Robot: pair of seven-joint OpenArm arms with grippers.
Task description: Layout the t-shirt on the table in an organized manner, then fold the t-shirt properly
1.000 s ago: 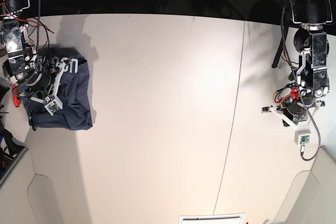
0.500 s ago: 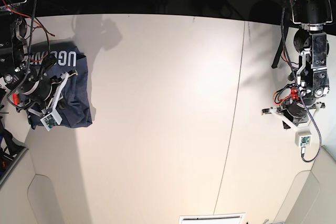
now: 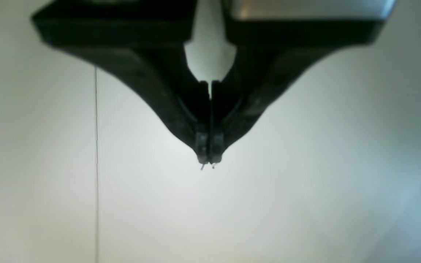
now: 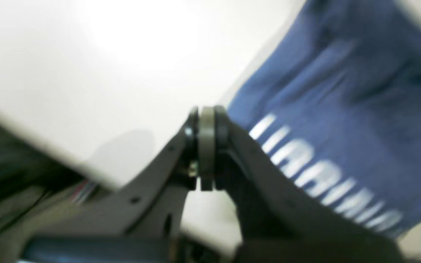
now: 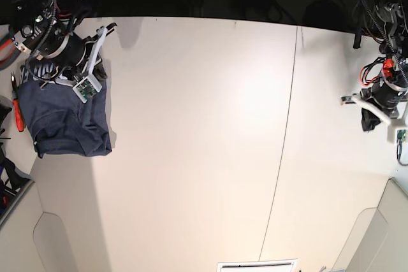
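Our left gripper (image 3: pixel 208 160) hangs at the scene's right edge, jaws pressed together and empty. Our right gripper (image 4: pixel 206 120) sits at the far left, raised, its jaws likewise closed on nothing.

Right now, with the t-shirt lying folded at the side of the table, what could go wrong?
1. The t-shirt lies close to the table edge; a tug from there might drag part of it off.
2. The right gripper is shut, empty, beside the fabric, and its arm hangs over the shirt's top edge; a low move could snag and undo the fold.
3. The left gripper, also shut, is far across the table, so it probably cannot steady the shirt quickly.
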